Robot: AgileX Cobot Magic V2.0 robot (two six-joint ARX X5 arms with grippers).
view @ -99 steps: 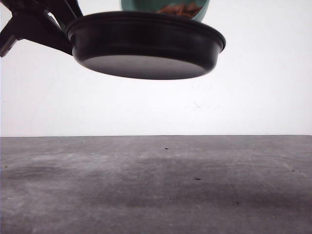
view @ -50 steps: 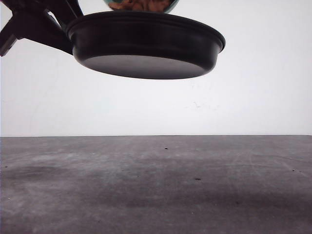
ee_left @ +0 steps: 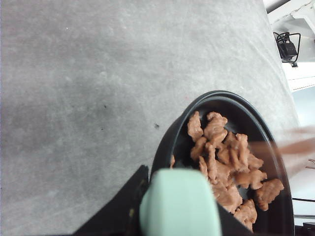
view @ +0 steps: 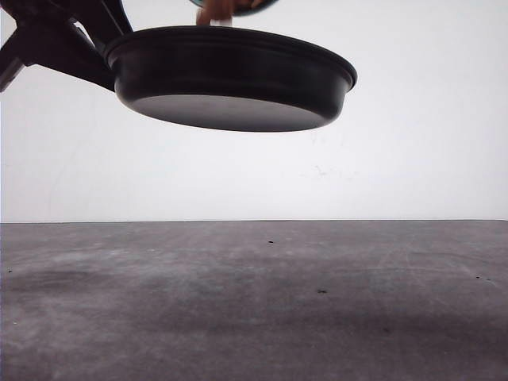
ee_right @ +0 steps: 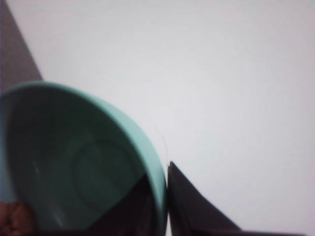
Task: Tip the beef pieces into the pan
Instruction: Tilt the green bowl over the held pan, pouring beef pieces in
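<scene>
While most of the beef pieces [ee_left: 224, 164] already lie in a low brown heap inside the pan [ee_left: 231, 105], a few are left. In the right wrist view, a small clump of beef [ee_right: 15, 219] sits at the low edge of the tipped teal bowl [ee_right: 83, 167], and the rest of the bowl's inside looks bare. In the front view, a bit of brown shows at the bowl's rim [view: 238, 4], right above the pan [view: 230, 75]. A blurry brown streak in the left wrist view may be a piece falling in.

The pan is up in the air, well above the gray desk [view: 254, 302]. Its mint-green handle [ee_left: 179, 204] is close to the left wrist camera, with dark parts on both sides of it. So I think the left gripper is grasping the handle, but its fingertips are hidden, so I cannot tell for sure. The front view shows a dark arm [view: 55, 40] meeting the pan on the left.

A dark finger [ee_right: 197, 211] of the right gripper sits tight against the bowl's rim, so it seems to be grasping the bowl.

My guess is the pour is nearly done. What is left is to get the last few pieces out.
</scene>
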